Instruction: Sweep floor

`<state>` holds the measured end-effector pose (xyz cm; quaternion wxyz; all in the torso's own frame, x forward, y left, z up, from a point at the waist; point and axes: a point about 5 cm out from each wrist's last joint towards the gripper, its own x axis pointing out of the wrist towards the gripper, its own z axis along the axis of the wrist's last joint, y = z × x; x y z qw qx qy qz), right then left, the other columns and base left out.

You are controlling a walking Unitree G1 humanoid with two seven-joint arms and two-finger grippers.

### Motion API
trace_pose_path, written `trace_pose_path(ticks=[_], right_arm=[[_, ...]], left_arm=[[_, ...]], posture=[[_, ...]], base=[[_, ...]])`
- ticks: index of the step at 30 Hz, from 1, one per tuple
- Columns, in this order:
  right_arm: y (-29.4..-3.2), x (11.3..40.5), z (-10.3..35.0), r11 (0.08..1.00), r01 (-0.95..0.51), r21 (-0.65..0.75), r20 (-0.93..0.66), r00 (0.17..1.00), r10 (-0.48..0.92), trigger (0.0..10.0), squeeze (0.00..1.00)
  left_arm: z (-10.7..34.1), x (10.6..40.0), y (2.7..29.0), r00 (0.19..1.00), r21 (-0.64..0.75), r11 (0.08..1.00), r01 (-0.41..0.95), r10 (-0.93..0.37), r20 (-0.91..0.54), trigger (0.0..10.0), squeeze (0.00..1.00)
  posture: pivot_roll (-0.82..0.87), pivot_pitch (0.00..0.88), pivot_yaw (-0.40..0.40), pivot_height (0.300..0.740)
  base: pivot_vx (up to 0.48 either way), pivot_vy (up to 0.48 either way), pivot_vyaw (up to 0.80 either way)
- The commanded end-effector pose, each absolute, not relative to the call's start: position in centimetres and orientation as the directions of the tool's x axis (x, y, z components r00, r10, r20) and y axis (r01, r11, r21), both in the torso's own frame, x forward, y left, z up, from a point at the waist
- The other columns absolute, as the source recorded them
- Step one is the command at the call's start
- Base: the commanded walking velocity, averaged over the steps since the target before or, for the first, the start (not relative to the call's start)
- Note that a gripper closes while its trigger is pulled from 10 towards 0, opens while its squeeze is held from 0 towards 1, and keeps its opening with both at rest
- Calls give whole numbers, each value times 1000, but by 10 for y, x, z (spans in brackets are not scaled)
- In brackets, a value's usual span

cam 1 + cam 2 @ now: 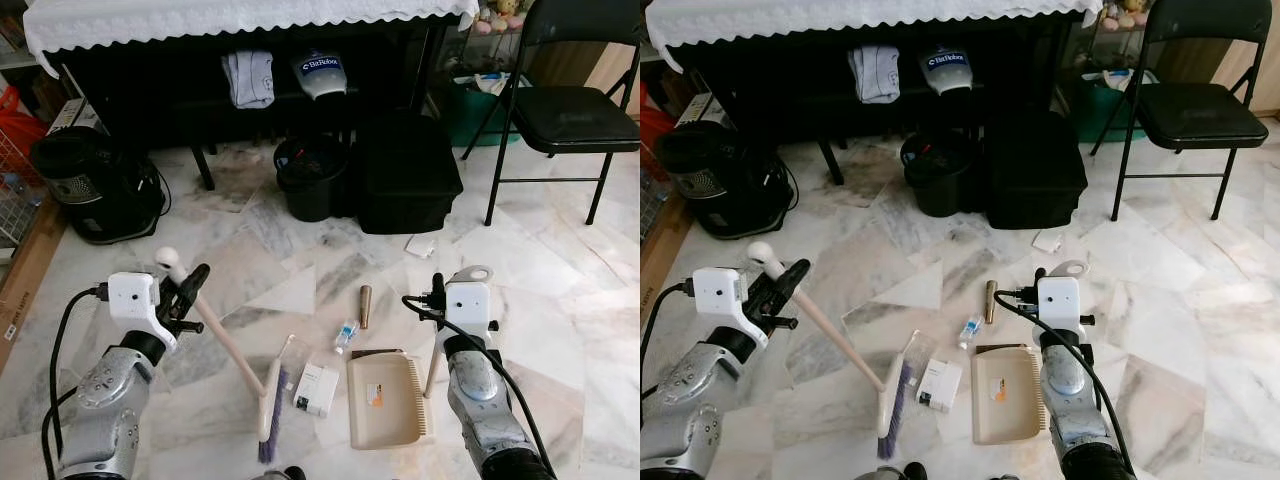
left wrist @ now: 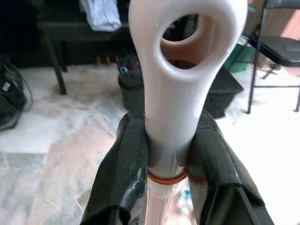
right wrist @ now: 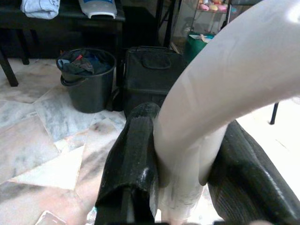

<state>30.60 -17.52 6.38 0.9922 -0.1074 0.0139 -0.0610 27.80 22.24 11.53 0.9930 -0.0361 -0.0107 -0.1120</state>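
Note:
My left gripper (image 1: 186,291) is shut on the upper end of a white broom handle (image 2: 174,93), just below its hanging loop. The broom slants down to its brush head (image 1: 270,402), which rests on the marble floor. My right gripper (image 1: 437,297) is shut on the pale handle (image 3: 220,84) of a beige dustpan (image 1: 384,400), which lies flat on the floor right of the brush. Between brush and pan lies a small white box (image 1: 317,389). Just beyond them lie a small bottle (image 1: 346,334), a brown tube (image 1: 365,306) and a clear wrapper (image 1: 292,352).
A white paper scrap (image 1: 420,245) lies further ahead. A black bucket (image 1: 311,177) and a black case (image 1: 405,172) stand under a table with a white lace cloth (image 1: 240,20). A black appliance (image 1: 95,185) stands on the left, a folding chair (image 1: 570,110) on the right.

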Motion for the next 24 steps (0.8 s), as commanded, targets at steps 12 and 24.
trace_pose_path(ticks=[12,24], right_arm=[[-175,307,63,967,110,-229,-17,993,-117,10000,0],[-174,306,62,968,111,-227,-20,993,-118,10000,0]], left_arm=[[109,273,191,935,-279,897,342,-354,7,10000,0],[128,281,188,949,-342,885,315,-306,83,10000,0]], posture=[[80,161,28,740],[81,162,33,740]], base=[[0,0,0],[0,0,0]])
